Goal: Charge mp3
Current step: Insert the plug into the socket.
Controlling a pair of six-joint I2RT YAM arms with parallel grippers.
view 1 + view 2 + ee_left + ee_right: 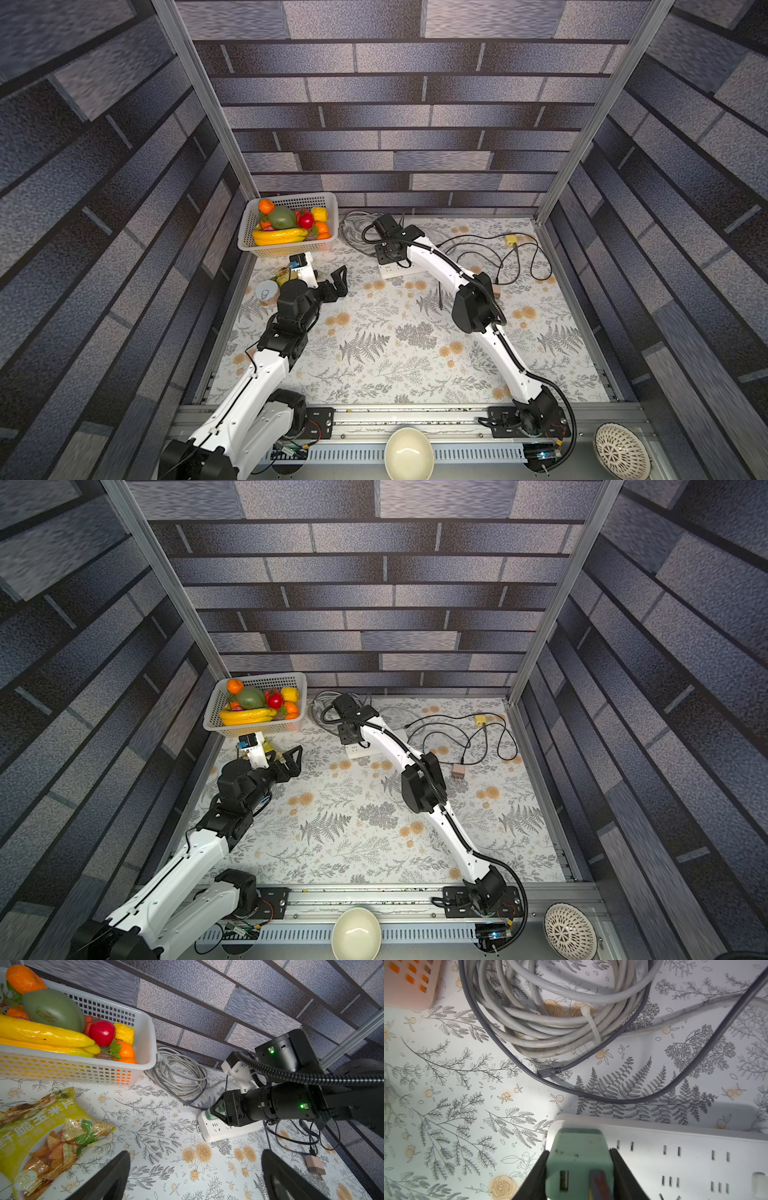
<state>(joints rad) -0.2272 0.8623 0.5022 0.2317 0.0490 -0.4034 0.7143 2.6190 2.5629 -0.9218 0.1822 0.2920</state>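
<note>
while the right hand [579,1151] is clenched on the mint-green charger [579,1136], set at one end of the white power strip [685,1147] near the middle of the counter's far edge, it cannot be told whether the prongs are seated.
- left hand [341,280]: released wide, empty, near the left edge, well apart from the strip.
- task's thing: small yellow device [511,239], judged to be the mp3, near the far right corner on a black cable [536,257].
- risks: nothing steadies the strip, so a push could slide it or tilt the charger and miss the slots. the plug already in one of the charger's ports could be tugged by its lead.
- surroundings: coiled grey cord [550,1028] just beyond the strip, with a loose grey connector [550,1072] beside it. pink adapter [314,1167] on the counter towards the right edge. fruit basket [83,1072] in the far left corner. snack bag [41,1126] and can [267,292] by the left edge.
- obstruction: loose cables crowd the right arm's side.
</note>
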